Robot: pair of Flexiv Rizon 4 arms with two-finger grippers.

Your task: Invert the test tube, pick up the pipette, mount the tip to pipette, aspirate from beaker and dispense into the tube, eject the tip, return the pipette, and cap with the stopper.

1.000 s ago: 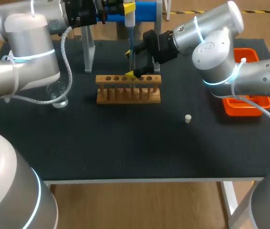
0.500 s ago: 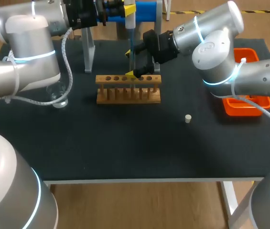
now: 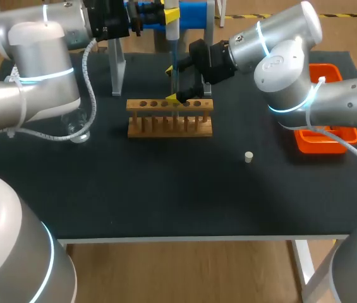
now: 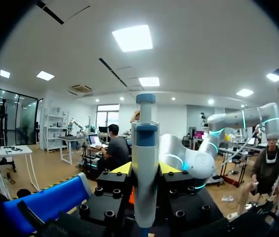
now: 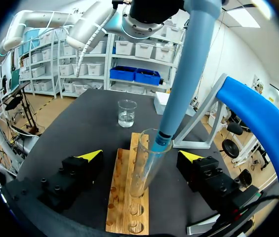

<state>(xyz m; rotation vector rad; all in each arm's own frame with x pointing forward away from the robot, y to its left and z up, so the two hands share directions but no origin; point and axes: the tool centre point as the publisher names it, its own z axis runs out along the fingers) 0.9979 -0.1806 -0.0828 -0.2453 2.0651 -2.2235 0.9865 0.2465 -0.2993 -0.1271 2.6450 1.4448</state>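
1. The left gripper has its jaws clamped on the barrel of the pipette, one yellow tip at each side. Since a second ago the left arm has shifted only a trace at the back of the surface.
2. The right gripper has not moved in that time. Its jaws stand wide open to either side of the test tube and touch nothing.
3. The pipette's blue lower end sits in the mouth of the test tube, as it did before.
4. The test tube stands slightly tilted in the wooden rack, which sits near the middle of the black surface (its other holes look unoccupied).
5. A small pale stopper lies alone on the surface, to the right of the rack and nearer the front edge; it is unmoved.
6. A glass beaker stands left of the rack, well apart from it, with a little clear liquid in the bottom.
7. A blue-topped stand rises behind the rack, and an orange tray sits at the surface's right edge, its contents hidden by the right arm.
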